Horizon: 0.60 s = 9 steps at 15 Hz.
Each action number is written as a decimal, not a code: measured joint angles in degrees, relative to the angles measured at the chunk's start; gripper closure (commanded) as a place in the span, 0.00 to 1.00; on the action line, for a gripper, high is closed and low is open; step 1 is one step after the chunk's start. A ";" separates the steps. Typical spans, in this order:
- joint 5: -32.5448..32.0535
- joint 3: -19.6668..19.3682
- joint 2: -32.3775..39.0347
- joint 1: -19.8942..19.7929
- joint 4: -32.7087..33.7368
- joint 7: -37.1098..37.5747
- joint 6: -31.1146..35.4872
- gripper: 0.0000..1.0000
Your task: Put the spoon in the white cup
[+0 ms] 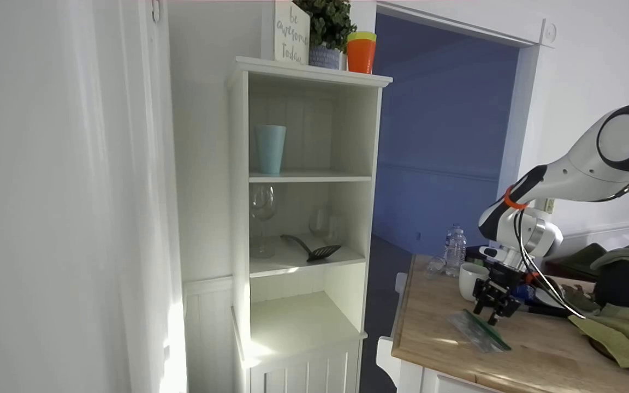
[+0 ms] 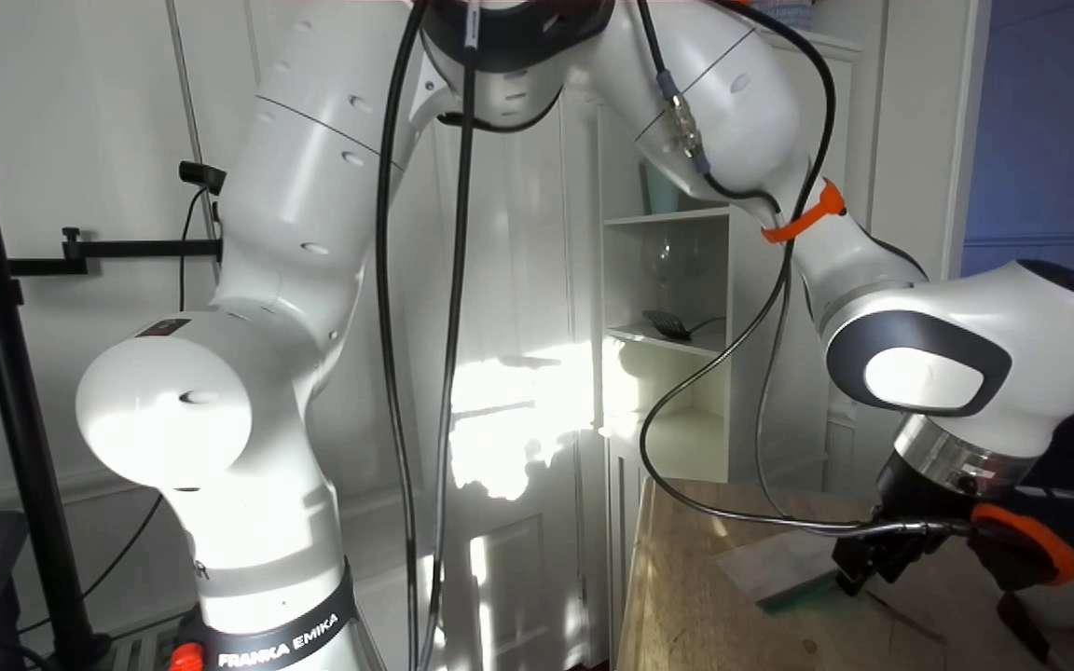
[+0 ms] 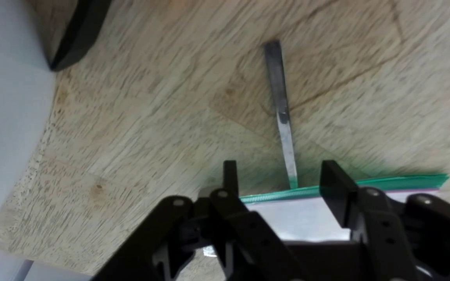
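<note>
The spoon (image 3: 279, 97) shows in the wrist view as a slim metal handle on the wooden table. Its lower end meets the green edge of a plastic bag, and no bowl shows. The handle also shows in an exterior view (image 2: 906, 618). My gripper (image 3: 279, 173) is open and empty, with the handle's lower end between its fingertips in the picture. In both exterior views the gripper (image 1: 485, 316) (image 2: 863, 573) is low over the bag. The squat white cup (image 1: 468, 284) stands upright just behind the gripper, partly hidden by it.
A clear zip bag (image 1: 475, 333) with a green seal lies under the gripper. Clear bottles (image 1: 455, 251) stand behind the cup. Green cloths (image 1: 620, 333) lie at the right. In the wrist view, a white curved surface (image 3: 10, 97) and a black object (image 3: 82, 35) are at upper left.
</note>
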 measured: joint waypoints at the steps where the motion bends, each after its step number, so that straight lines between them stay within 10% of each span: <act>1: 0.00 0.00 0.11 0.01 -0.03 -0.15 0.51 0.53; 7: -0.91 0.07 0.67 0.03 -0.12 -0.41 2.47 0.68; 9: -1.93 0.07 0.82 0.03 -0.12 -0.41 2.52 0.92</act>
